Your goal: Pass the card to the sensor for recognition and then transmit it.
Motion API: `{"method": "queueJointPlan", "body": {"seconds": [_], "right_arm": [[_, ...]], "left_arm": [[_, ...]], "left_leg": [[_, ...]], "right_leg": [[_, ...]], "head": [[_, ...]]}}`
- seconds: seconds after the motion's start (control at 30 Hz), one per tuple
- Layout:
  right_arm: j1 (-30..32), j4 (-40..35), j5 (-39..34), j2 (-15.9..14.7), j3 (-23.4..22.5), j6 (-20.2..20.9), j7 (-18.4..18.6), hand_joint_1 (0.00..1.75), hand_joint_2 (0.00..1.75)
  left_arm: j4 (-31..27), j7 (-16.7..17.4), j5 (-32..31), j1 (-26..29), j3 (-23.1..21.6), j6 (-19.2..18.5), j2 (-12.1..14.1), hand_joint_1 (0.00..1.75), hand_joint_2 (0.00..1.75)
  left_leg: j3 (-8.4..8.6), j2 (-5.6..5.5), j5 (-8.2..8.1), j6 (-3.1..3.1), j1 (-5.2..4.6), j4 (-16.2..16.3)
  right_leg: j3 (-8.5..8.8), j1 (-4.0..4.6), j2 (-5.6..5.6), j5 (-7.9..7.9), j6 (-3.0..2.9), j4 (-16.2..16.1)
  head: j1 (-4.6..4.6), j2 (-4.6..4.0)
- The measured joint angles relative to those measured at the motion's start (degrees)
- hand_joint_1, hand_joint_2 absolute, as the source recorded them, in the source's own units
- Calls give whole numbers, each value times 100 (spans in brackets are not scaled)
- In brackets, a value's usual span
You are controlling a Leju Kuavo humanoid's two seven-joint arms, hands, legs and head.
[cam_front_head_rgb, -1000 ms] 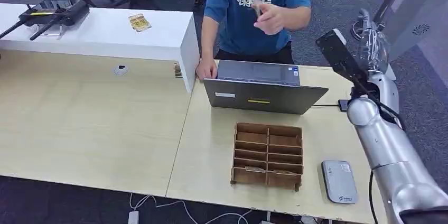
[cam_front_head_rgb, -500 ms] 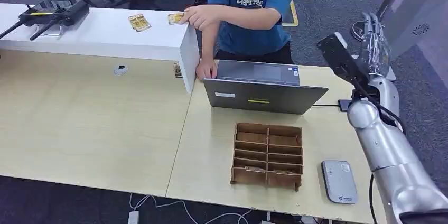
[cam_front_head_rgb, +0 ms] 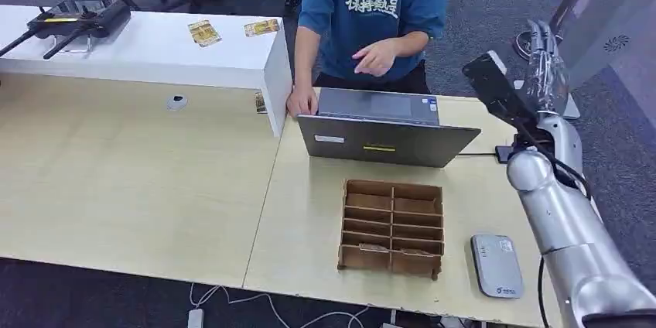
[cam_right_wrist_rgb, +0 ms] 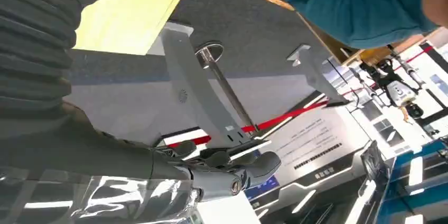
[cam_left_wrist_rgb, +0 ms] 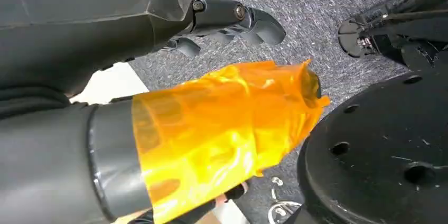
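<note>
Though raised, right robot hand (cam_front_head_rgb: 544, 61) empty

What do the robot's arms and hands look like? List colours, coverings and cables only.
The right arm is smooth silver metal in rounded segments, with a black cable running along it and a black box mounted near the wrist. The right hand is grey under clear plastic wrap. The left hand has a grey ribbed cover, dark fingers and a thumb wrapped in orange film.
</note>
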Motion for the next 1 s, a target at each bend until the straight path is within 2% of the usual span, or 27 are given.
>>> {"method": "queueJointPlan", "body": {"seconds": [0.23, 0.53, 0.8, 1.0], "right_arm": [[778, -768, -358, -258, -465, -415, -568, 0, 175], [1899, -1829, -679, -551, -1027, -426, -988, 0, 175], [2286, -2306, -798, -629, -1231, -411, -1045, 0, 175], [2848, -2594, -1255, -636, -1408, -192, -1359, 0, 175]], "left_arm": [[0, -9, 33, 44, 111, 105, -100, 0, 0], [0, -37, 144, 81, 223, 179, -234, 0, 0], [0, -46, 199, 78, 251, 199, -313, 0, 0], [0, -46, 310, 87, 260, 227, -356, 0, 0]], "left_leg": [[-4, -6, -3, 3, -2, 1], [-4, -4, -6, 6, -2, 1], [-1, 1, -5, 6, -1, 0], [-2, 0, -7, 7, -2, 0]], "right_leg": [[2, -1, -5, 0, 0, -4], [1, -2, -4, 0, 1, -7], [1, -1, 0, 0, 0, -7], [2, -2, 0, 0, 0, -7]], "head": [[-2, 0], [-2, 0], [0, 0], [-2, 0]]}}
